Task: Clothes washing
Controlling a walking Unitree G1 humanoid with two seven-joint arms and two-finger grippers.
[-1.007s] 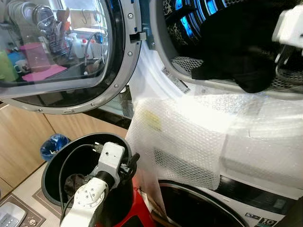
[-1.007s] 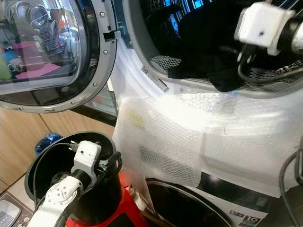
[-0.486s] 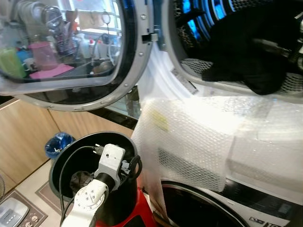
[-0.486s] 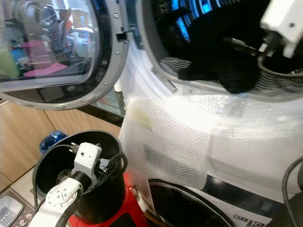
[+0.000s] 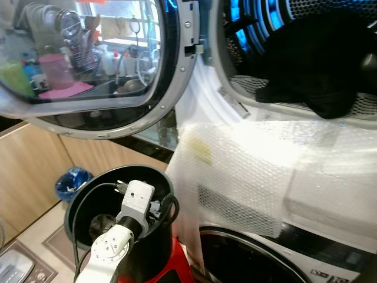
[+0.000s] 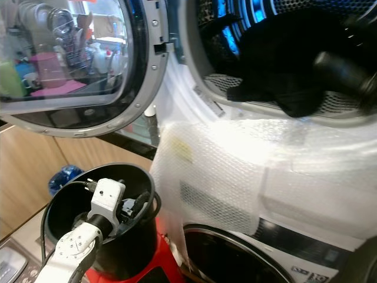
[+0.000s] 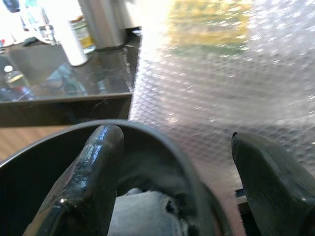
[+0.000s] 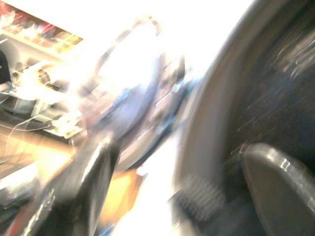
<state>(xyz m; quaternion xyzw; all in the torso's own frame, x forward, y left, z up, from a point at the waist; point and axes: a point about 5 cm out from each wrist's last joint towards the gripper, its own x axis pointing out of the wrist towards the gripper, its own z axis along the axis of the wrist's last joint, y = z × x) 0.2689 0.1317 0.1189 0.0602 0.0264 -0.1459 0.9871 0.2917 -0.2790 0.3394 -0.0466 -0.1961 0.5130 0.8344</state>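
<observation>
black garment (image 5: 318, 65) in drum (image 5: 277, 17)

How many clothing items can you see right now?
3: a black garment draped over the open drum's lip, and a pale grey piece and a dark crumpled one inside the black bucket. More may be hidden underneath.

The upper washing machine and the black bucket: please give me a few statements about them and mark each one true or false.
1. The round door of the upper machine is shut. False: it stands swung open.
2. A black garment lies in the drum, draping over the lower rim. True.
3. The left gripper is open over the black bucket. True.
4. Bubble wrap covers the machine's front below the drum. True.
5. The bucket stands on a blue stool. False: the base under it is red.
</observation>
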